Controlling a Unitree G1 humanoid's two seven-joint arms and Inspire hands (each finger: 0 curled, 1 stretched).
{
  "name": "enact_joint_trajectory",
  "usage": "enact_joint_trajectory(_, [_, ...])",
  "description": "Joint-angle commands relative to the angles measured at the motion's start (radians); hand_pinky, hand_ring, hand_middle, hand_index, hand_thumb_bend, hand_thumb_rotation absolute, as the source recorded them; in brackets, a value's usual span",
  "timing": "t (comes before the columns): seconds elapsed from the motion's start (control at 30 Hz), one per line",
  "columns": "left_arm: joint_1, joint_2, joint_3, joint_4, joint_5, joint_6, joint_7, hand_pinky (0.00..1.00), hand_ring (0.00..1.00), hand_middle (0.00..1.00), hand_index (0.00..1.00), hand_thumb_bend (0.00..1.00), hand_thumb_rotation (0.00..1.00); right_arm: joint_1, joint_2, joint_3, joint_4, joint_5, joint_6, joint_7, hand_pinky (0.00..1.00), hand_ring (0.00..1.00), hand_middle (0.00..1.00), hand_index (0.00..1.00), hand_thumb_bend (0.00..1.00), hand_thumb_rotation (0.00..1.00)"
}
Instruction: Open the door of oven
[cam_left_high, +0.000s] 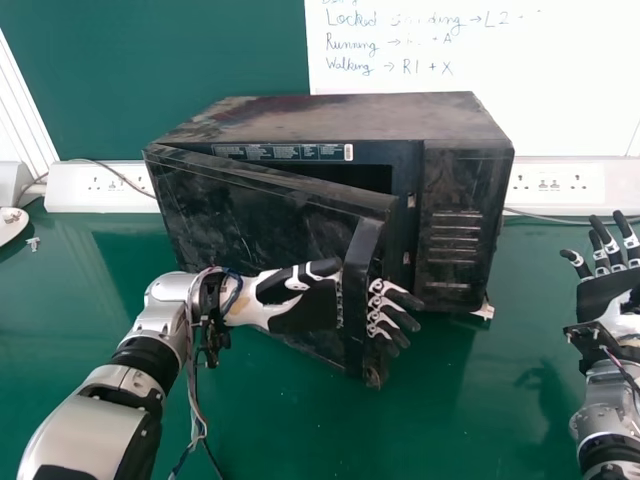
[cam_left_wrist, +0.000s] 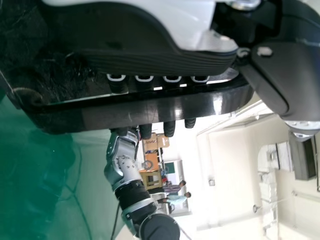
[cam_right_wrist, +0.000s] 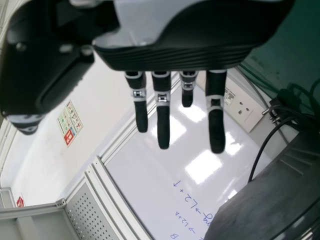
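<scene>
The black oven (cam_left_high: 330, 115) stands on the green table with its door (cam_left_high: 255, 215) ajar, swung out from the left side. My left hand (cam_left_high: 305, 308) is at the door's free edge, its straight fingers passing behind the upright handle (cam_left_high: 362, 285) and coming out on the right. In the left wrist view, the handle (cam_left_wrist: 145, 111) crosses the fingers of my left hand (cam_left_wrist: 140, 42), and the fingertips stick out past it. Well right of the oven, my right hand (cam_left_high: 605, 290) is open, palm up; the right wrist view has this hand (cam_right_wrist: 162, 112) with straight fingers.
The green table (cam_left_high: 480, 400) extends in front of the oven. Wall sockets (cam_left_high: 555, 184) and cables are behind it, below a whiteboard (cam_left_high: 480, 90). A small white object (cam_left_high: 12, 222) lies at the far left. Black cables (cam_right_wrist: 285, 120) run beside the oven in the right wrist view.
</scene>
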Motion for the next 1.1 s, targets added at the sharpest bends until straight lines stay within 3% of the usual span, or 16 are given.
enact_joint_trajectory(0.0, [-0.005, -0.004, -0.054, -0.042, -0.038, -0.01, -0.023, 0.32, 0.44, 0.61, 0.8, 1.0, 0.8, 0.0, -0.001, -0.004, -0.008, 0.001, 0.005, 0.008, 0.68, 0.81, 0.92, 0.91, 1.0, 0.92])
enact_joint_trajectory(0.23, [0.013, 0.041, -0.13, -0.092, -0.144, -0.029, -0.023, 0.33, 0.42, 0.57, 0.78, 1.0, 0.82, 0.0, -0.002, -0.003, -0.006, -0.002, 0.003, 0.008, 0.67, 0.8, 0.91, 0.91, 1.0, 0.91])
enact_joint_trajectory(0.5, [0.007, 0.085, -0.243, -0.168, -0.279, 0.034, -0.023, 0.38, 0.46, 0.55, 0.8, 1.0, 0.88, 0.001, -0.003, -0.001, -0.006, -0.004, 0.001, 0.007, 0.67, 0.8, 0.92, 0.91, 1.0, 0.92])
enact_joint_trajectory(0.67, [0.016, 0.136, -0.292, -0.215, -0.322, -0.042, -0.023, 0.39, 0.5, 0.59, 0.79, 1.0, 0.99, 0.0, -0.003, -0.003, -0.008, -0.001, 0.004, 0.012, 0.67, 0.8, 0.92, 0.91, 1.0, 0.92])
enact_joint_trajectory(0.83, [0.034, 0.192, -0.324, -0.259, -0.384, -0.007, -0.023, 0.41, 0.51, 0.6, 0.78, 1.0, 0.96, 0.0, -0.004, -0.004, -0.007, 0.0, 0.004, 0.021, 0.65, 0.79, 0.92, 0.91, 1.0, 0.92])
enact_joint_trajectory(1.07, [0.059, 0.213, -0.339, -0.27, -0.432, -0.056, -0.023, 0.47, 0.53, 0.62, 0.81, 1.0, 0.97, -0.001, -0.006, -0.004, -0.007, -0.001, 0.003, 0.026, 0.65, 0.78, 0.92, 0.93, 1.0, 0.92])
